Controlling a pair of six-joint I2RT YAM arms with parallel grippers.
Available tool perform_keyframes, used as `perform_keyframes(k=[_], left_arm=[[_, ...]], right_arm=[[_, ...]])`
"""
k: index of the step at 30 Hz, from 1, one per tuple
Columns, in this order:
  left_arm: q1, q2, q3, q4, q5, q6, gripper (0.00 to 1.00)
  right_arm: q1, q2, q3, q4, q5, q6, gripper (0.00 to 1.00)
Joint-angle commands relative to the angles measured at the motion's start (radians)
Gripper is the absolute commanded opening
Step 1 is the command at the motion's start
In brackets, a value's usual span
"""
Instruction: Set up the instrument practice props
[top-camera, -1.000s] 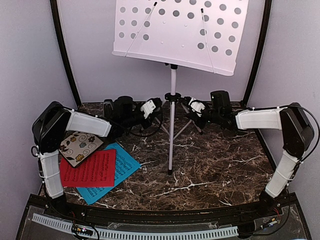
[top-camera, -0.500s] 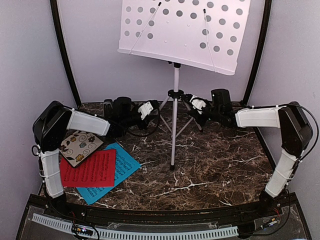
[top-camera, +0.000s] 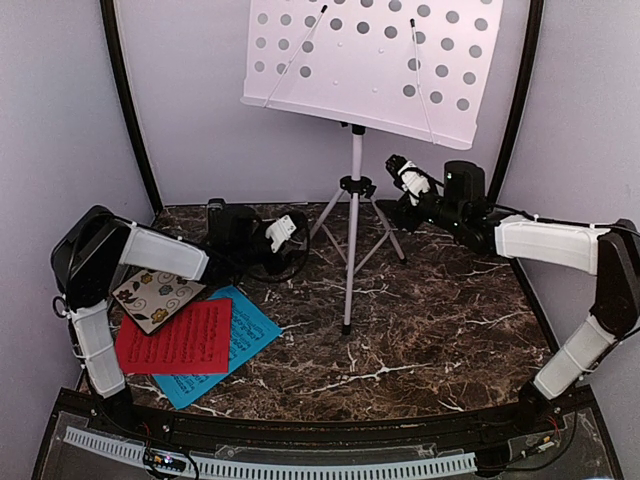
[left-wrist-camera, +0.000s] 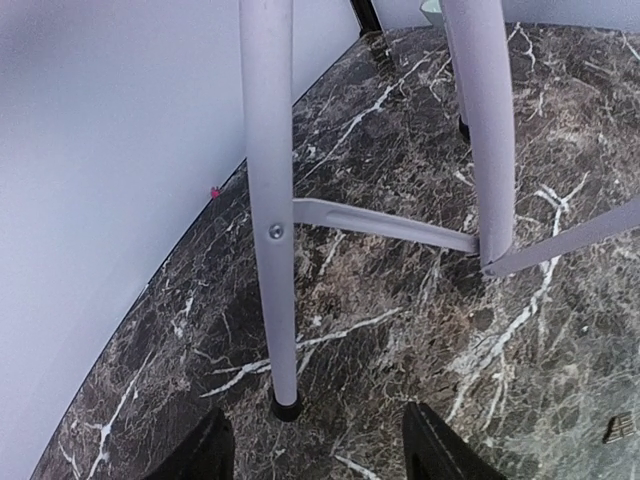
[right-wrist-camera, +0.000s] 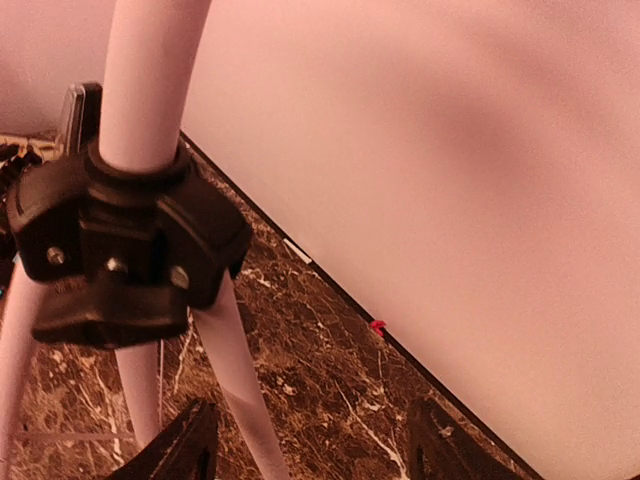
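Observation:
The white perforated music stand (top-camera: 370, 60) stands upright on its tripod at the back middle of the marble table, its pole (top-camera: 352, 230) vertical. My left gripper (top-camera: 283, 232) hangs open just left of the legs. In the left wrist view one leg (left-wrist-camera: 270, 200) and its black foot (left-wrist-camera: 286, 407) stand just ahead of my open left gripper (left-wrist-camera: 315, 455), untouched. My right gripper (top-camera: 405, 175) is open, raised to the right of the black leg collar (right-wrist-camera: 120, 250); nothing sits in my right gripper (right-wrist-camera: 310, 455). A red sheet (top-camera: 180, 338) lies on a blue sheet (top-camera: 250, 325) at the front left.
A square floral tile (top-camera: 158, 296) lies by the sheets under the left arm. Grey walls and black frame posts (top-camera: 130, 110) close in the back and sides. The stand's three legs (top-camera: 385, 225) spread across the back middle of the table (top-camera: 440, 330).
Both grippers have opened and let go of the stand's legs. The left gripper drew back to the left, the right one rose and moved right. The stand now stands more upright, shifted slightly right.

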Motion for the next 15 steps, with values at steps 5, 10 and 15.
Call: perform_keyframes(k=[5, 10, 15], left_arm=[[-0.055, -0.203, -0.119, 0.009, 0.005, -0.225, 0.64], [-0.055, -0.206, -0.090, -0.088, 0.005, -0.275, 0.64], [-0.051, -0.175, -0.039, -0.159, 0.015, -0.222, 0.64]], right_arm=[[0.032, -0.106, -0.082, -0.038, -0.067, 0.387, 0.73], [0.073, -0.143, -0.206, 0.043, -0.183, 0.648, 0.76], [0.114, -0.126, -0.298, 0.157, -0.193, 0.819, 0.75]])
